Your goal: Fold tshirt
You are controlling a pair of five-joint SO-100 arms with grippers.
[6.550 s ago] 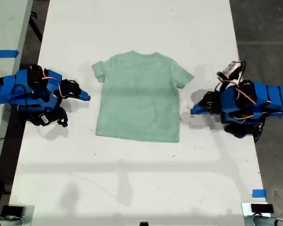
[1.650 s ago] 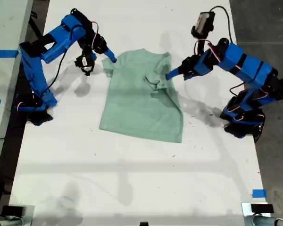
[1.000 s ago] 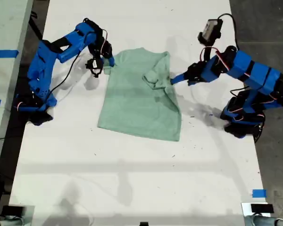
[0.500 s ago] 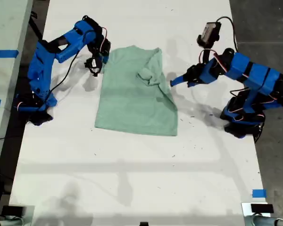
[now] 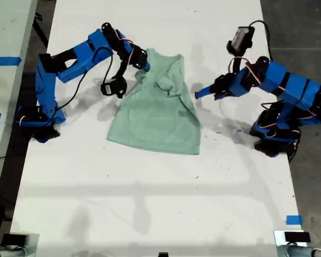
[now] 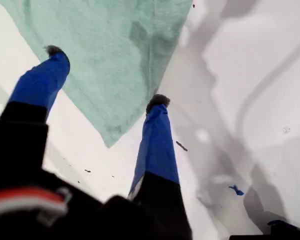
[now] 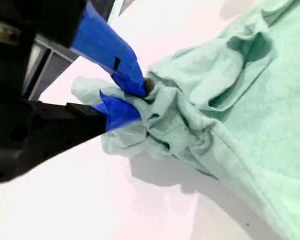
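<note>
Currently the tshirt (image 5: 159, 104) lay on the white bench (image 5: 150, 203), one sleeve already turned in over the chest. My second gripper (image 7: 132, 100) had its jaws clamped on a bunched sleeve or shoulder edge, at the exterior view's left. My first gripper (image 6: 105, 75) held its jaws apart and empty, poised over the opposite edge of the cloth. Good practice for this fold: keep the clamped cloth low, carry it straight across the body, and release only once it lay flat. Which seam was gripped could not be made out; the bunching hid it.
</note>
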